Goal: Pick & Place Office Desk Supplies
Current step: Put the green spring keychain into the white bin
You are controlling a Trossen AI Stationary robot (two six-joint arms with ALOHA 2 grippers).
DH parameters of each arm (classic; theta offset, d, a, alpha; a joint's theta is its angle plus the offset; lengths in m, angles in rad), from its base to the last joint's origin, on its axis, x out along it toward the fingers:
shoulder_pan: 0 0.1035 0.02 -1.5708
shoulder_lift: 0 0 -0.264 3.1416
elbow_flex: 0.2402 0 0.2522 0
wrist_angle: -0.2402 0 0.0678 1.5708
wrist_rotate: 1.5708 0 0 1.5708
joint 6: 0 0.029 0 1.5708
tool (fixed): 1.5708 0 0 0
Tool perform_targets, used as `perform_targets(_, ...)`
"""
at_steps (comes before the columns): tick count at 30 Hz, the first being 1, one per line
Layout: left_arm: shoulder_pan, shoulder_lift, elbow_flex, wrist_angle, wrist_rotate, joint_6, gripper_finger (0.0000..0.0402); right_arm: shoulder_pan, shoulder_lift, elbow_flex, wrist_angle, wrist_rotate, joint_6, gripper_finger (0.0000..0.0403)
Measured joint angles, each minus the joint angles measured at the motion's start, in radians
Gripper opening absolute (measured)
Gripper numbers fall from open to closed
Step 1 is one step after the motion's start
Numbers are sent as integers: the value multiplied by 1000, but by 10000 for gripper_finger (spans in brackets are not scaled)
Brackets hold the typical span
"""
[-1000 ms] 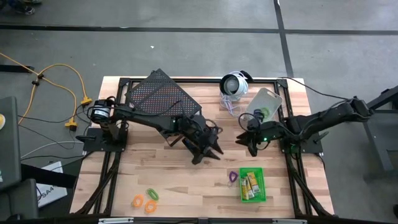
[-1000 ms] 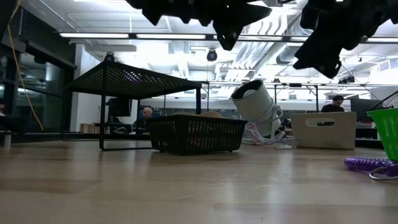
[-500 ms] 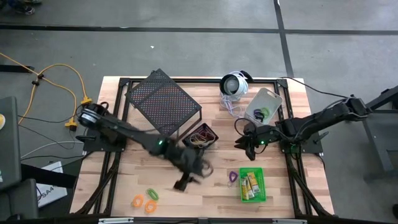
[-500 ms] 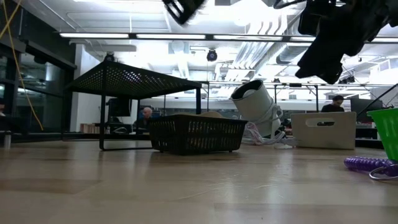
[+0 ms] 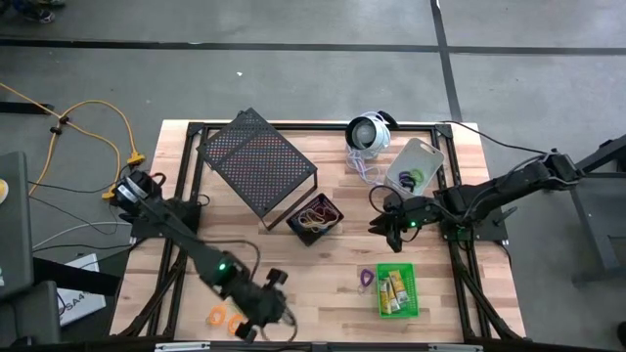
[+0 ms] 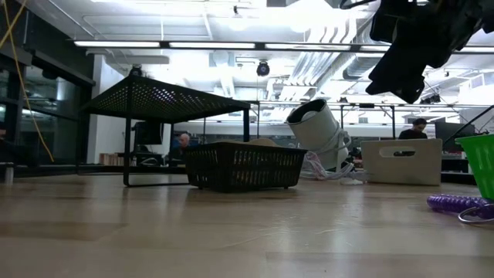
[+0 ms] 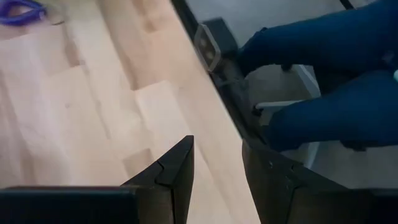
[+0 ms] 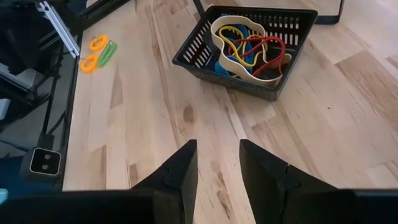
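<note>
My left gripper (image 5: 266,321) hovers open over the table's near edge, just right of two orange loops (image 5: 219,317) and a green loop (image 5: 241,306) lying flat on the wood; nothing is between its fingers (image 7: 177,171). My right gripper (image 5: 389,233) hangs open and empty at the right, right of the black bin (image 5: 315,217), which holds several loops (image 8: 249,46). A purple loop (image 5: 366,278) lies beside the green bin (image 5: 412,293), which holds yellow pieces (image 5: 394,288). A grey bin (image 5: 419,156) with a green loop in it stands at the far right.
A large black mesh rack (image 5: 256,161) stands at the far left of the table beside the black bin. A round white-and-black device (image 5: 369,133) with a cord sits at the far edge. A person's legs (image 7: 323,74) show just beyond the near edge.
My left gripper has swung from above the black bin toward the table's near edge and leftward, turning as it went, and now hovers beside the orange and green loops. It has left the low view. The black bin now shows uncovered.
</note>
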Motion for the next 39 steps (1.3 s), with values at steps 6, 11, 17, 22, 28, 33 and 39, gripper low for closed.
perform_targets(6, -93, 0, -21, 1, -61, -22, 131, 0, 0, 0, 0, 0, 0, 107)
perform_targets(11, -171, 0, -93, 106, -90, -124, 131, 0, 0, 0, 0, 0, 0, 107)
perform_targets(17, -252, 0, -173, 119, -226, -358, 131, 0, 0, 0, 0, 0, 0, 107)
perform_targets(22, -320, 0, -223, 110, -297, -608, 131, 0, 0, 0, 0, 0, 0, 107)
perform_targets(28, -372, 30, -237, 22, -310, -833, 131, 0, 0, 0, 0, -1, 0, 107)
perform_targets(33, -387, 46, -236, 24, -308, -883, 131, 0, 0, 0, 0, -1, 0, 107)
perform_targets(39, -385, 45, -236, -9, -308, -830, 131, 0, 0, 0, -1, -1, 0, 107)
